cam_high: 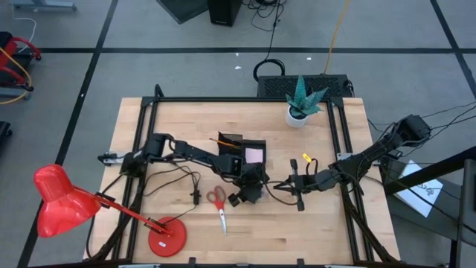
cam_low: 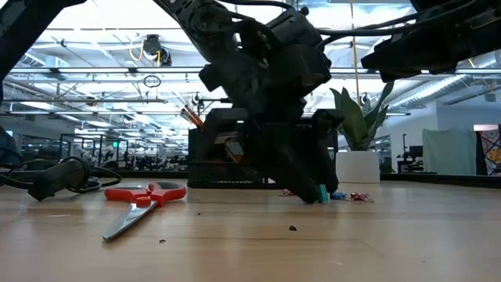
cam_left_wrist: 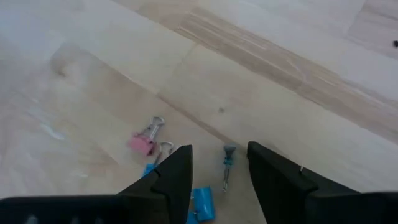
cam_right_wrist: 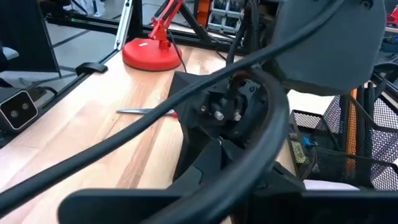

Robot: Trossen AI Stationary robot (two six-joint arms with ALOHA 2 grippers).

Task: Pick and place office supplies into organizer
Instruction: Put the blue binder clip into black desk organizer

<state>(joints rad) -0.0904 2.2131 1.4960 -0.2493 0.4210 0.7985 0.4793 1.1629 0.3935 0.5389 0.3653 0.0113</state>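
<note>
My left gripper (cam_left_wrist: 219,163) is open and points down at the table in front of the organizer (cam_high: 239,149). Its fingers stand on either side of a small blue clip (cam_left_wrist: 227,163) without touching it. A second blue clip (cam_left_wrist: 202,203) and a pink clip (cam_left_wrist: 144,140) lie close by. In the low view the left gripper (cam_low: 311,189) is right at the tabletop, beside a blue clip (cam_low: 322,193). The pink sticky pad (cam_high: 254,154) lies in the organizer and orange pencils (cam_low: 190,116) stick up out of it. Red-handled scissors (cam_high: 218,201) lie flat on the table. My right gripper (cam_high: 296,187) waits just to the right of the left one.
A small yellow piece (cam_high: 305,158) lies right of the organizer. The white plant pot (cam_high: 299,114) stands at the far edge. The red desk lamp (cam_high: 165,238) has its base near the table's near-left corner, and black cables (cam_high: 182,179) run across the left half.
</note>
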